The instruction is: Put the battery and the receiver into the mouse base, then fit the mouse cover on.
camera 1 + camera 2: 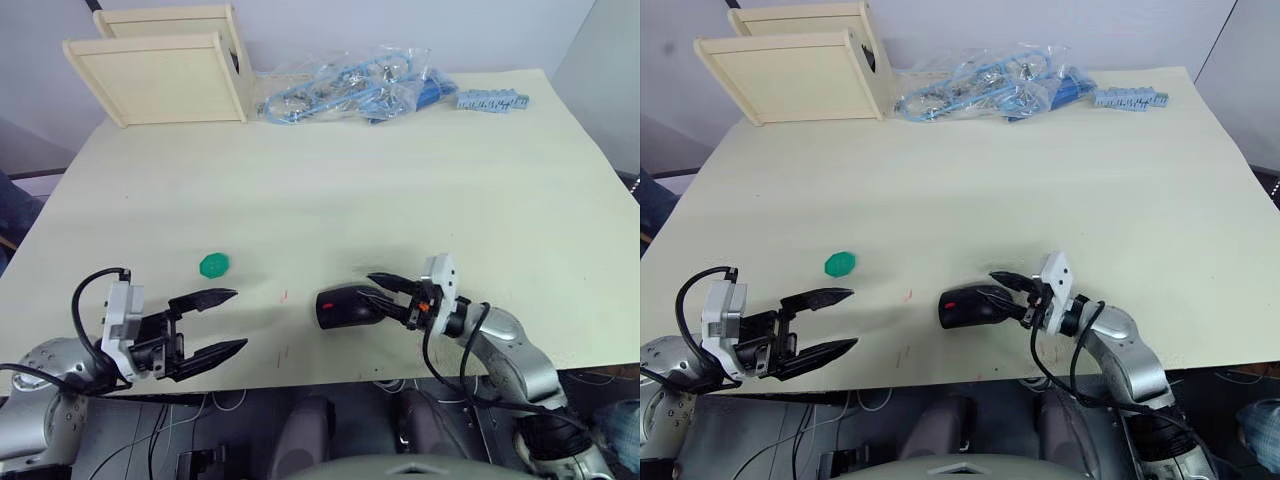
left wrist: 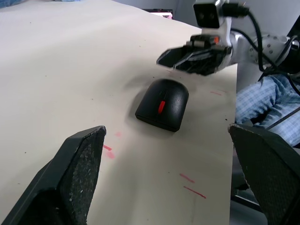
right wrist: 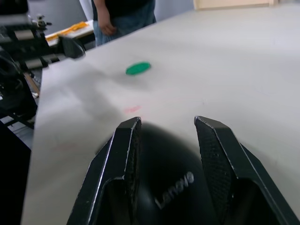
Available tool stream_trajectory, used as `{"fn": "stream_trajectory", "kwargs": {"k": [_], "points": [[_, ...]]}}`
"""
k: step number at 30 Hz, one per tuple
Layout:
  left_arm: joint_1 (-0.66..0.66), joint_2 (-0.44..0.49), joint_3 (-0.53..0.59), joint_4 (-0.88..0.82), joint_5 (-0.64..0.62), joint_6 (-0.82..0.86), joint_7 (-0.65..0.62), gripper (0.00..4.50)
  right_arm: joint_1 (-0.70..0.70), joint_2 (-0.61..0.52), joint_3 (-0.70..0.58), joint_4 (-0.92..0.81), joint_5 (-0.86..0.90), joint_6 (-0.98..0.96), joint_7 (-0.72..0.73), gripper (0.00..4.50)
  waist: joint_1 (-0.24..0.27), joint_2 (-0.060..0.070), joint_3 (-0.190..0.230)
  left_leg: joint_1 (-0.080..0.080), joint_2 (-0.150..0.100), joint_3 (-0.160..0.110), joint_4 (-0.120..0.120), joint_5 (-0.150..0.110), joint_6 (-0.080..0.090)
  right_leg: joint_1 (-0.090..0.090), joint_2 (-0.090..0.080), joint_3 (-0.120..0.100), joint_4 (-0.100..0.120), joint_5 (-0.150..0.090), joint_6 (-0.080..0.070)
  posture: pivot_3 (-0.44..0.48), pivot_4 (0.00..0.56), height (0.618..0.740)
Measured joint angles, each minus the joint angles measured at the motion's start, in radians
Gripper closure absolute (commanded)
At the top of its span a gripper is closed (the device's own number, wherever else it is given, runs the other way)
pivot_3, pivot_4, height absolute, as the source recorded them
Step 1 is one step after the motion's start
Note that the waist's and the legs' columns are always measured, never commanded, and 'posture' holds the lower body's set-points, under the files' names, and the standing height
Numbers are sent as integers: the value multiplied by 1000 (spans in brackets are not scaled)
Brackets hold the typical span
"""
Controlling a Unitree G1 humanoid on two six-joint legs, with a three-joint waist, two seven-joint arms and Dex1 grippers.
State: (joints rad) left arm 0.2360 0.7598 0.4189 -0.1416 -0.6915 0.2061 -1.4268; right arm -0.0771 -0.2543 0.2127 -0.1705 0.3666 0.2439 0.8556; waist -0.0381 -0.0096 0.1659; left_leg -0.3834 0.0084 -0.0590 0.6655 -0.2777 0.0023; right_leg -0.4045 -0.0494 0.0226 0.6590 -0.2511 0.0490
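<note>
- The mouse cover (image 1: 345,306) sits on the mouse base as one closed black mouse, near the front edge of the pale tabletop (image 1: 400,190). Its red scroll wheel (image 2: 161,107) shows on top, pointing toward the left arm.
- The base itself is hidden under the cover, so I cannot tell what is inside it.
- The right gripper (image 1: 390,293) is at the right end of the mouse. Its two black fingers (image 3: 123,159) are parted a little and stand over the rear of the cover, one on each side of the printed logo. I cannot tell if they touch the shell.
- The left gripper (image 1: 212,322) is well apart from the mouse, on its left side, low over the front part of the tabletop. Its fingers (image 2: 77,176) are spread wide and hold nothing.
- A small green disc (image 1: 214,264) lies on the tabletop just behind the left gripper, apart from the mouse.
- A few small red marks (image 2: 108,150) are on the tabletop surface between the left gripper and the mouse.
- At the far edge stands a light wooden rack with two upright panels, and beside it a clear plastic bag with blue parts (image 1: 350,90).
- In the right wrist view, a person (image 3: 123,16) in dark clothes stands beyond the tabletop.
</note>
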Motion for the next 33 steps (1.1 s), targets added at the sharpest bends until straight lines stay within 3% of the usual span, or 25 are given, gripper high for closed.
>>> {"fn": "stream_trajectory", "kwargs": {"k": [14,19,25,28,29,30,31,33], "points": [[-34,0,-30,96,28,-36,-40,0,-39,-2,64,133,-56,-147,42,2588,-5,-3,-2,4,3,2,-1,0,0,1,3,3,3,-1,-2,0,150,740],[-29,-12,-29,132,41,-37,-4,0,-17,-67,30,52,-27,-99,45,2588,1,-2,-1,2,2,2,0,0,0,0,1,3,2,0,-1,0,150,740],[54,-63,27,135,41,-15,136,0,36,-236,-149,-167,40,6,13,2588,5,-3,0,0,1,0,1,0,0,0,0,0,2,0,-1,0,150,740],[93,-96,52,110,33,-6,197,0,97,-296,-231,-205,86,42,10,1767,9,-3,0,0,2,0,1,0,0,0,0,0,2,-1,-1,0,150,740],[112,-109,61,104,31,-5,219,0,129,-324,-271,-213,104,50,14,1026,11,-3,1,1,2,1,1,0,0,0,0,1,2,-1,-1,0,150,740],[122,-112,65,104,31,-4,227,0,140,-334,-287,-213,107,54,15,850,12,-3,0,1,2,1,1,0,0,0,0,1,2,-1,-1,0,150,740],[123,-112,65,104,31,-4,228,0,141,-335,-291,-213,107,55,16,368,13,-4,1,1,2,1,1,0,0,0,0,1,2,-1,-1,0,150,740],[151,-143,77,62,39,-9,278,0,241,-379,-377,-239,129,44,41,19,23,-3,1,0,2,1,1,0,0,0,0,1,1,-1,-1,0,150,740]]}}
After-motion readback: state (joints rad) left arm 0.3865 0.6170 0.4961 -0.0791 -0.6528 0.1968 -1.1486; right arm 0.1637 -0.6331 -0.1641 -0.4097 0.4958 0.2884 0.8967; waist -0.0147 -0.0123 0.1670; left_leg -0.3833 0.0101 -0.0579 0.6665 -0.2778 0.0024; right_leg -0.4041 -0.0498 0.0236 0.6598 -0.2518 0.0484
